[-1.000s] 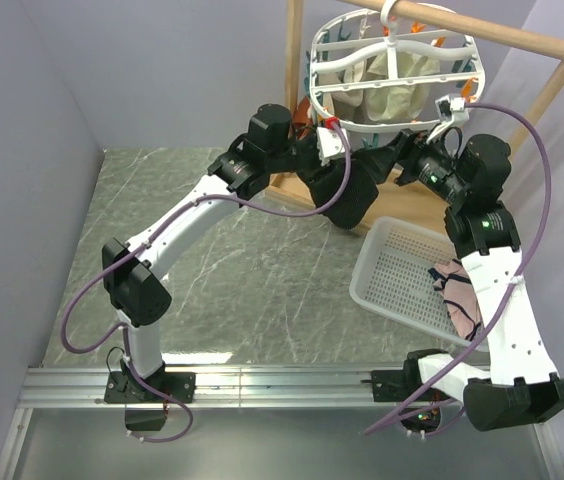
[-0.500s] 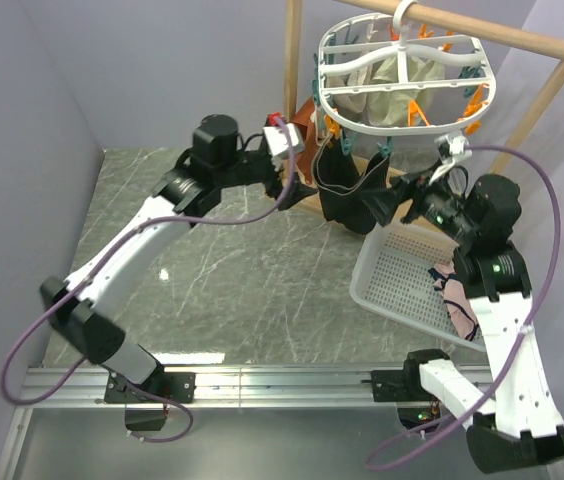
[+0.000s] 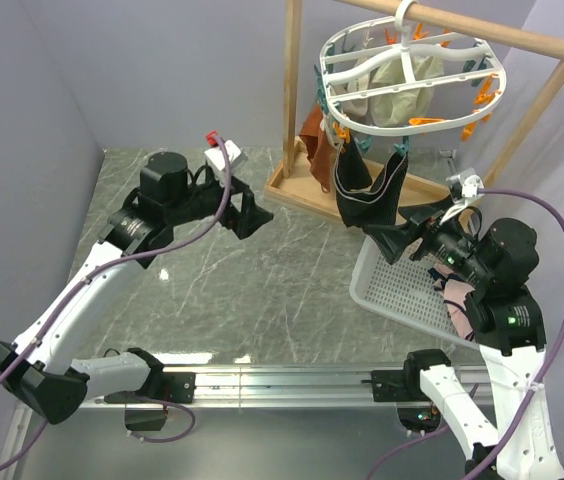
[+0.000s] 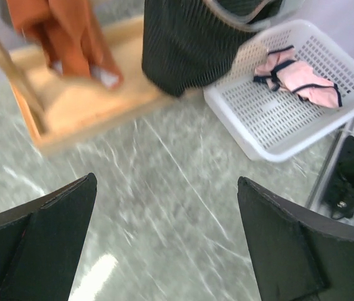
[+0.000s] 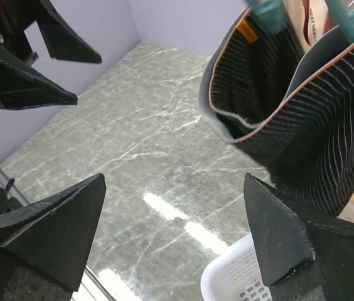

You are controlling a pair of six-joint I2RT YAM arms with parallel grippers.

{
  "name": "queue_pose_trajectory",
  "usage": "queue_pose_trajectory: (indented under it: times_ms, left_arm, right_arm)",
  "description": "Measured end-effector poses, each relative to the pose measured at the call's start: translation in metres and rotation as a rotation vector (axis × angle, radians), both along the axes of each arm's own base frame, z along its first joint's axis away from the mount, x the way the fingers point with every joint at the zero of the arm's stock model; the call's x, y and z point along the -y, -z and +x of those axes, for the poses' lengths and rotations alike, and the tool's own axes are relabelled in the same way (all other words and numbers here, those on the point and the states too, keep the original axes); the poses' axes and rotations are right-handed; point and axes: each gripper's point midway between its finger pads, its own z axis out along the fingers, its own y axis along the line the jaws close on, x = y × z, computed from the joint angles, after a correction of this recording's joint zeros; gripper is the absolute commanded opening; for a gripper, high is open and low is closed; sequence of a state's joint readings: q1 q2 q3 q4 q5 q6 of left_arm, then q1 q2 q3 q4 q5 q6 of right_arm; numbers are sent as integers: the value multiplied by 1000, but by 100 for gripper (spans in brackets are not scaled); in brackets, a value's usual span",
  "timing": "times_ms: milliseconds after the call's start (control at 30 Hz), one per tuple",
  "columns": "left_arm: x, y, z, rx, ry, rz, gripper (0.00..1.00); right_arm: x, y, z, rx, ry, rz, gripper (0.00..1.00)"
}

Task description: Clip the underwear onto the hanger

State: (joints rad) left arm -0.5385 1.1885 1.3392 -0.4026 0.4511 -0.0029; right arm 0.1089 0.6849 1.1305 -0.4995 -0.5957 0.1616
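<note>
Seen from above, the underwear [image 3: 370, 190] hangs clipped under the hanger [image 3: 412, 75], just beyond the right gripper [image 3: 382, 243] and well apart from the left gripper [image 3: 252, 218]. In the left wrist view, the fingers [image 4: 45, 244] are spread and empty, with the underwear far ahead between them. In the right wrist view, the fingers [image 5: 45, 232] are spread and empty, and the underwear hangs ahead, nearer the right finger, on teal clips [image 5: 268, 12].

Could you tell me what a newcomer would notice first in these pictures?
The black pinstriped underwear hangs from teal clips on the white hanger at the top. The left end effector and the right end effector hover open and empty below it, one on either side. A pink garment lies in the white basket at right.
</note>
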Motion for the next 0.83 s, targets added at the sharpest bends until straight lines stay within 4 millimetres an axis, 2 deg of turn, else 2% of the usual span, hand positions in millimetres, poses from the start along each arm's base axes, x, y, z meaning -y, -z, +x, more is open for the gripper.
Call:
queue_pose_trajectory:
  times_ms: [167,300,400,567,667,833]
  left_arm:
    - [-32,25,-2,-112,-88,2,99]
    - [-61,43,6,-194,-204,39,99]
    - [-84,62,13,-264,-291,75,99]
    - [-117,88,20,-334,-415,91,99]
    - [-126,94,20,-348,-450,94,100]
    - [-135,92,20,-340,-496,88,100]
  right_arm:
    - [3,5,-12,3,-1,-30,99]
    - [7,18,-22,-16,15,-48,100]
    - [14,40,-24,-55,58,-66,100]
    - [30,84,-13,-145,147,-121,100]
    - [37,110,-9,-207,184,-155,100]
    - [42,115,-8,-214,210,-169,100]
